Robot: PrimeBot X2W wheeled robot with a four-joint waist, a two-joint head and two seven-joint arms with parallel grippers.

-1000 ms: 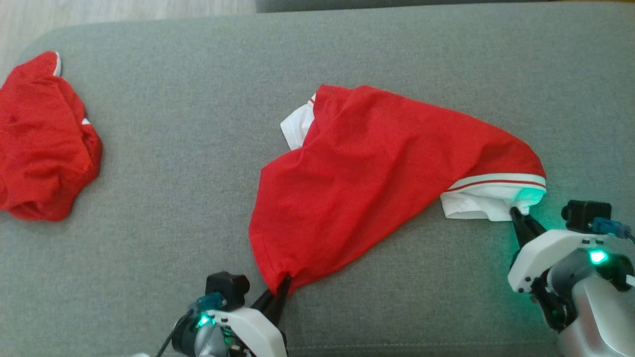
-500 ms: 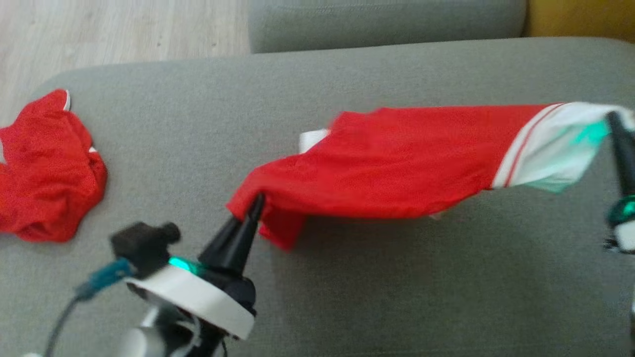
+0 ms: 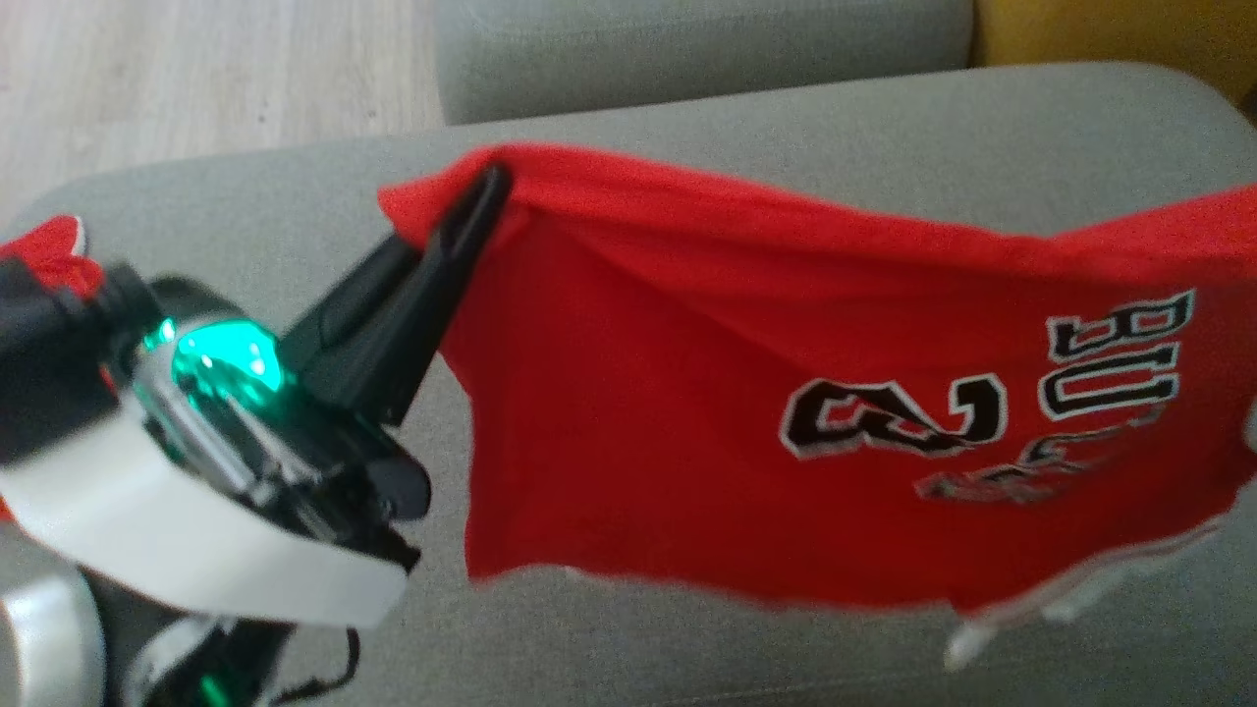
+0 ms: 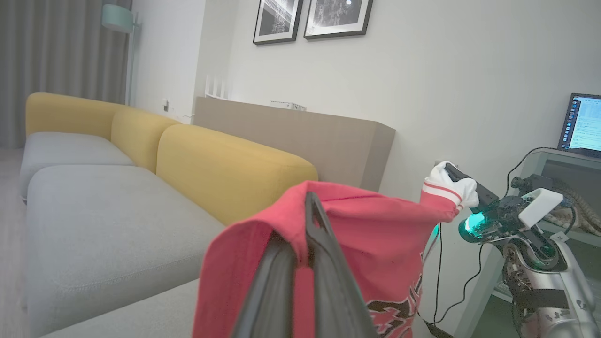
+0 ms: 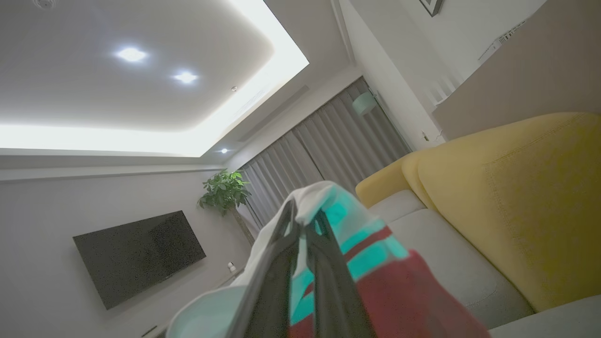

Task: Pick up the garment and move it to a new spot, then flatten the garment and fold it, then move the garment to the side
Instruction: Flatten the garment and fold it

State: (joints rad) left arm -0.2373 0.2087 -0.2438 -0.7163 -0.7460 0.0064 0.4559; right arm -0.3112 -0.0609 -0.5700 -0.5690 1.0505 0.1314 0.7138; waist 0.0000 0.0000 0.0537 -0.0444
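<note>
The red shirt (image 3: pixel 687 393) hangs stretched in the air above the grey sofa seat (image 3: pixel 786 118), its lettering facing the head camera. The left fingers (image 3: pixel 483 196), closed tight, pinch its corner at 10 o'clock. The right fingers (image 4: pixel 453 172), also closed, clamp its white-trimmed end out at 3 o'clock. Another red garment (image 3: pixel 44 255) lies at 9 o'clock.

The garment is a red jersey (image 3: pixel 687 393) with black, white-outlined lettering (image 3: pixel 894 417) that reads sideways in the head view, and a white edge with a thin red stripe (image 4: pixel 448 188). It hangs spread like a curtain above the grey sofa seat (image 3: pixel 786 108), its top edge stretched between the left gripper (image 3: pixel 491 182), clamped on a red corner, and the right gripper (image 5: pixel 303 211), clamped on the white edge.
</note>
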